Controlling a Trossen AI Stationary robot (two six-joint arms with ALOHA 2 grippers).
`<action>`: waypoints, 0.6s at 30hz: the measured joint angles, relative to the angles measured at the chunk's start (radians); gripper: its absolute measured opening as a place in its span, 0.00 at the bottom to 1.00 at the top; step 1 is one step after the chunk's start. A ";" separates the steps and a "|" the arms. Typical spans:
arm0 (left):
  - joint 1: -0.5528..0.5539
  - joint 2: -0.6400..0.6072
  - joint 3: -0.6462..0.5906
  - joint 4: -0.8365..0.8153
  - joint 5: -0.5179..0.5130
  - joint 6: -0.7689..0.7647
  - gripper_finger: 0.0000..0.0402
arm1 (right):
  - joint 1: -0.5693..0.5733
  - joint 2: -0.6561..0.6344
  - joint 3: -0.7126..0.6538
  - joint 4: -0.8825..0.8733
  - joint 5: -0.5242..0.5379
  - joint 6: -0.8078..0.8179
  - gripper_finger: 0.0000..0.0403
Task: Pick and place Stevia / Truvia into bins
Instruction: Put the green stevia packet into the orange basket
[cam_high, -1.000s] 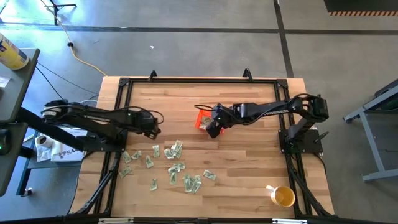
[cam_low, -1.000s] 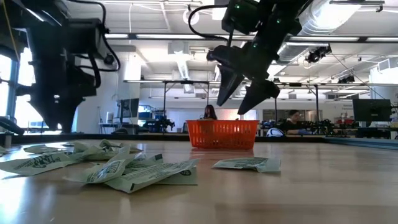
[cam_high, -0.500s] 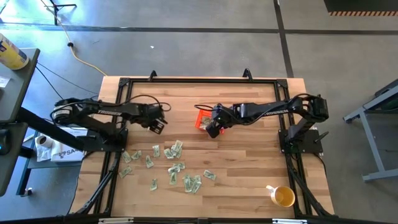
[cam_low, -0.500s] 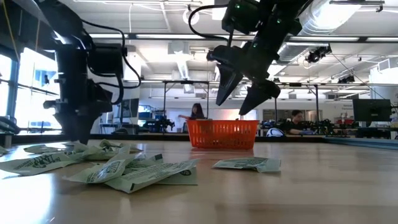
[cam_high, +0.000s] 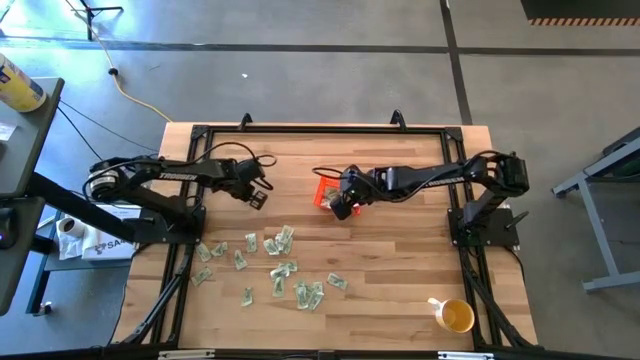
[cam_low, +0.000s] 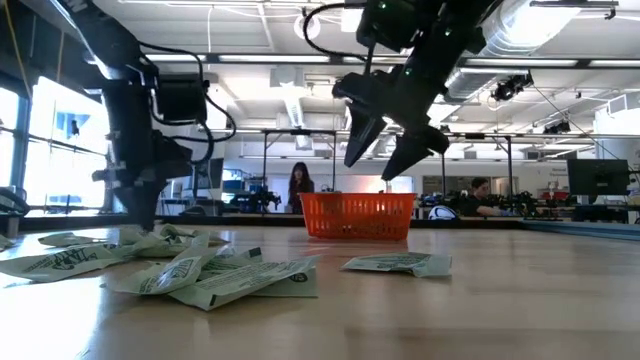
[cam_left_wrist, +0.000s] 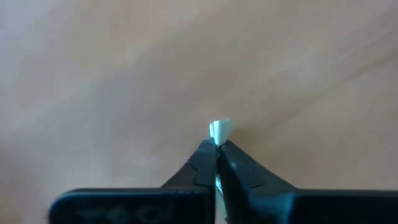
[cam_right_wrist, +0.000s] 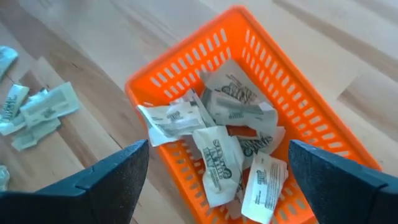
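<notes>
Left gripper (cam_high: 256, 192) has dipped and shifted slightly, low over bare table just past the packet pile, now clenched on one packet (cam_left_wrist: 219, 130) whose pale end sticks out past the fingertips. Right gripper (cam_right_wrist: 211, 163) hasn't moved, hanging spread wide and empty over the orange basket (cam_high: 325, 193), which already holds several packets. Most loose packets (cam_high: 281, 270) remain scattered on the near-left of the table (cam_high: 400, 260). Likely next: left arm carries its packet to the basket, so right arm may crowd the drop.
</notes>
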 joint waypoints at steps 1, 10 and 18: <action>0.000 0.005 0.013 0.022 0.001 0.000 0.07 | 0.011 -0.006 0.000 0.004 0.018 -0.005 0.91; -0.025 0.001 0.172 0.242 0.202 0.051 0.11 | 0.140 -0.159 0.003 -0.228 0.236 0.101 0.81; -0.126 0.106 0.352 0.428 0.277 0.170 0.07 | 0.279 -0.187 0.002 -0.664 0.170 0.389 0.79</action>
